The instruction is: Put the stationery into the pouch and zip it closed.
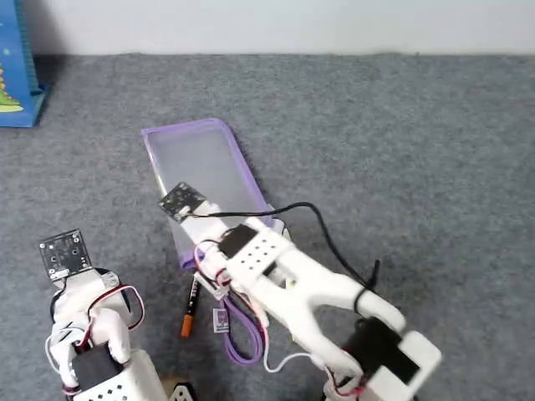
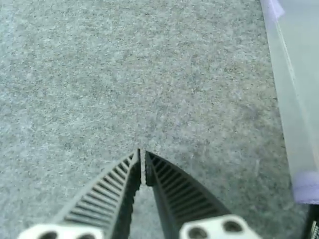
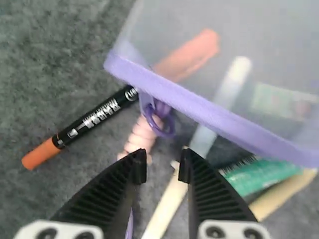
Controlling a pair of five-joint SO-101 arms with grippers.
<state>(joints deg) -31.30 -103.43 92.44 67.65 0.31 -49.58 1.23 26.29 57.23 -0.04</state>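
A translucent pouch [image 1: 201,171] with purple trim lies on the grey carpet, its near end under my right arm [image 1: 276,267]. My right gripper [image 3: 160,166] hangs open just above the pouch's purple edge [image 3: 209,117] and its zipper pull loop [image 3: 159,118], holding nothing. Through the pouch wall I see a salmon-coloured pen [image 3: 189,52], and a white pen [image 3: 227,92] sticks out of the mouth. A green item [image 3: 259,170] lies beside it. A black marker with an orange cap [image 3: 84,128] [image 1: 191,307] rests on the carpet outside. My left gripper [image 2: 142,160] is shut over bare carpet, left of the pouch [image 2: 299,99].
A purple strap [image 1: 242,336] trails from the pouch toward the front edge. A blue box [image 1: 17,75] stands at the far left corner by the white wall. A black cable [image 1: 330,238] runs along my right arm. Open carpet spreads to the right.
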